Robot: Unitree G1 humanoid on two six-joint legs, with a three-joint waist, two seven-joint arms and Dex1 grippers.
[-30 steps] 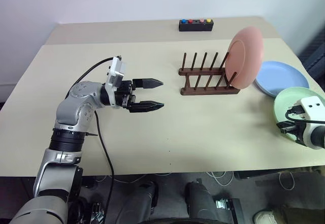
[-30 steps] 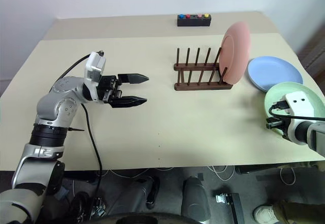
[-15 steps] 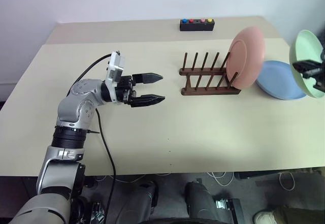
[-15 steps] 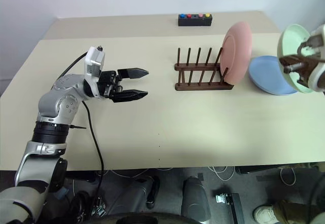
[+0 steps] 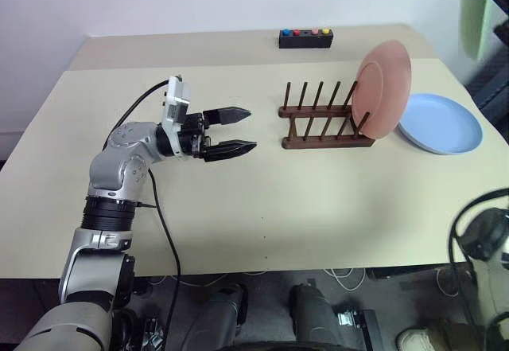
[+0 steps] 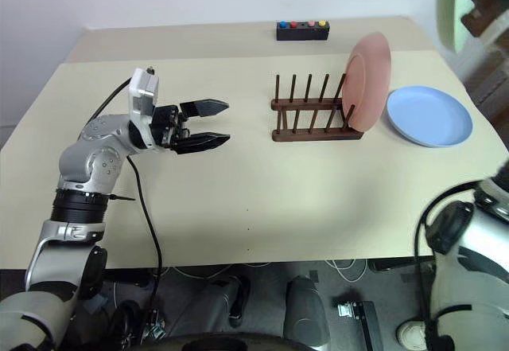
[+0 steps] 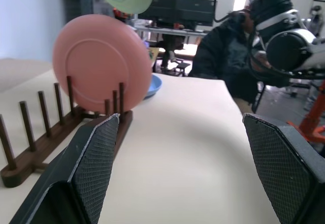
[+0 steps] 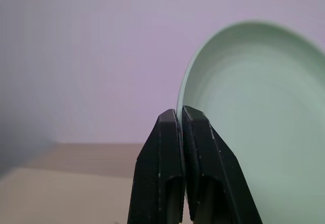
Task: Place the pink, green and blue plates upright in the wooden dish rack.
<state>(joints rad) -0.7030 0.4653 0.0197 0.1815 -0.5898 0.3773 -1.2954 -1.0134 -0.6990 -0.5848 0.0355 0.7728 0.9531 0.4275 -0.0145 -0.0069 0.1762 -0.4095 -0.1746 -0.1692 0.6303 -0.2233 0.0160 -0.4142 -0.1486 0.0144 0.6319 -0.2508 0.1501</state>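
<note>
Inspector: Green plate, status?

Robot: My right gripper pinches its rim, held high beside the wooden dish rack, edge-on for slotting. Pink plate stands racked; blue plate lies on the worktop. Left gripper spread, idle.

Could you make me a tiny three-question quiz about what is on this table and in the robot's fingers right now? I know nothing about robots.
1. True or false: the pink plate stands upright at one end of the wooden dish rack.
2. Which plate lies flat on the table beside the rack?
A. green
B. blue
C. pink
3. Fill in: the right gripper has its fingers pinched on the rim of the ____ plate, lifted high off the table.

Key
1. True.
2. B: the blue plate.
3. Green: the green plate is clamped by its edge, while the left gripper hovers open and empty above the table.
</note>
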